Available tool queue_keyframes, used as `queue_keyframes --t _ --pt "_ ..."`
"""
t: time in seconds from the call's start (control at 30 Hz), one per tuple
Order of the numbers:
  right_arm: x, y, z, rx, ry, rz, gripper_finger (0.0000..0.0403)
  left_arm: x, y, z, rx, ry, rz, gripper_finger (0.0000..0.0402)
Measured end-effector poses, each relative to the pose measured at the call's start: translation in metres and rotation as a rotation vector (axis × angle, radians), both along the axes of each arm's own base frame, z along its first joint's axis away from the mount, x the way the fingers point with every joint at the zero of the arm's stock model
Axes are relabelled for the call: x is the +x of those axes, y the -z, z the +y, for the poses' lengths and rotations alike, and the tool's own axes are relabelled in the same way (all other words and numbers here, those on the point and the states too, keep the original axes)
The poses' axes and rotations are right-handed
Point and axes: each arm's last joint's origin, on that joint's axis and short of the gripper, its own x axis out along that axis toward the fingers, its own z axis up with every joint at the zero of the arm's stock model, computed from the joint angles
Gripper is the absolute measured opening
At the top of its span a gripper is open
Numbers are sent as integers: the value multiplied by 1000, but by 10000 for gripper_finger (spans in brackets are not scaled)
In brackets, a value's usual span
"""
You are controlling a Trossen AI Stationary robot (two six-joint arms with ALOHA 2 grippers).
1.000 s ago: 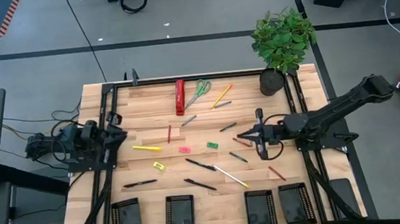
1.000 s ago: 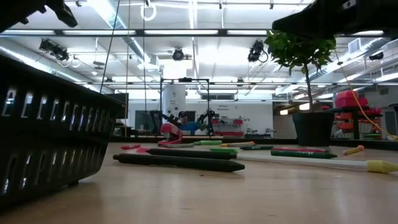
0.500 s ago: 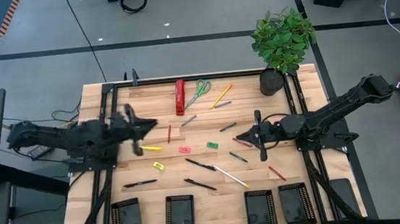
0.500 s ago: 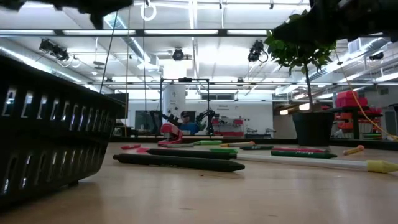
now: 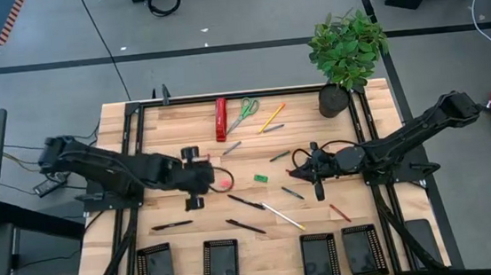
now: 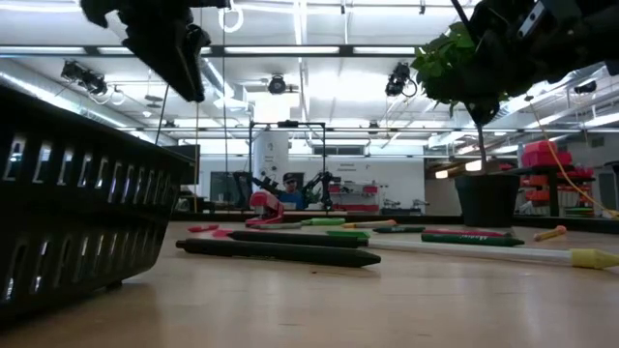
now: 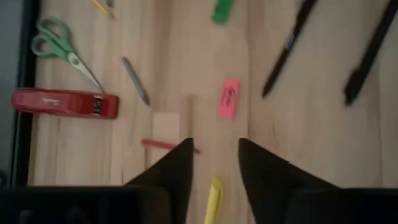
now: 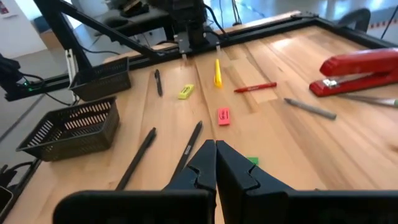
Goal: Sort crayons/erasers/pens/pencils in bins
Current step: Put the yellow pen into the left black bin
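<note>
The left hand [image 7: 214, 163], fingers parted and empty, is hovering over the yellow pen [image 7: 213, 200] lying left of centre on the bench [image 5: 264, 243]; light, stiff, slippery, it probably wants a mid-shaft pinch, while the right hand [image 5: 313, 171] is waiting clenched.

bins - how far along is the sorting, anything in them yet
Nothing looks sorted: the four bins show nothing inside. In hand: the left gripper, open, hangs over the yellow pen; the right gripper is shut and holds nothing. Left: the pens, pencils, crayons and erasers scattered on the table.
</note>
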Motion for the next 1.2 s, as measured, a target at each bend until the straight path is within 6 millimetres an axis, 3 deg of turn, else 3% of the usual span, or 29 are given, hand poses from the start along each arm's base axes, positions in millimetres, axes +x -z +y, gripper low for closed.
queue_keyframes --t 0.17,0.33,0.6,1.2 --pt "0 1 0 26 8 1 11 2 17 -6 -41 -49 95 216" --pt "1 -2 -1 26 36 -31 11 -4 35 -5 -73 -76 205 237" --pt "1 -7 -5 -23 194 -87 11 -16 60 1 -137 -84 320 205" --pt "4 -8 -21 -34 284 -97 11 -34 110 55 -240 -87 433 154"
